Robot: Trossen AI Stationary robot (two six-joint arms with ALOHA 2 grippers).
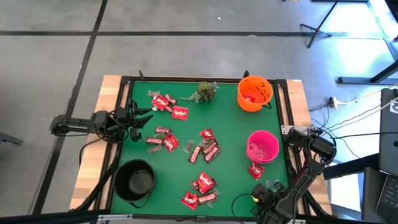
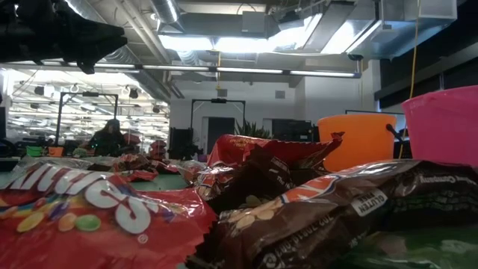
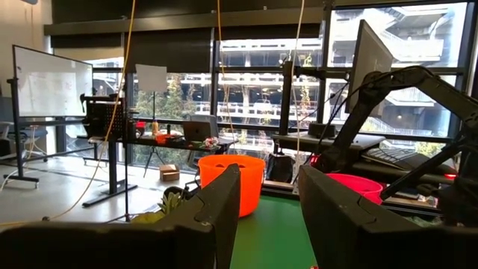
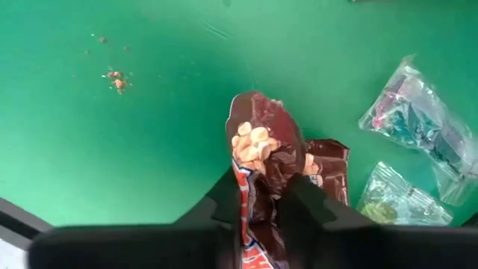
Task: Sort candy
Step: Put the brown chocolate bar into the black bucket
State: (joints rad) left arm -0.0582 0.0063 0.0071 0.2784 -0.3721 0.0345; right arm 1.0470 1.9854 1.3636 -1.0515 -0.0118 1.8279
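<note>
Between the right jaws, only the right wrist view shows a brown candy bar pinched. The left jaws stand partly open, empty. Below lies the green bench with two clear-wrapped sweets beside the jaws; windows line the room.

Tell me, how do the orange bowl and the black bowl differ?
The orange bowl stands at the table's far edge towards the right arm; the black bowl sits at the near edge towards the left arm. The orange bowl holds some red candy; the black bowl looks empty. Both are round, open-topped and upright on the green mat.
</note>
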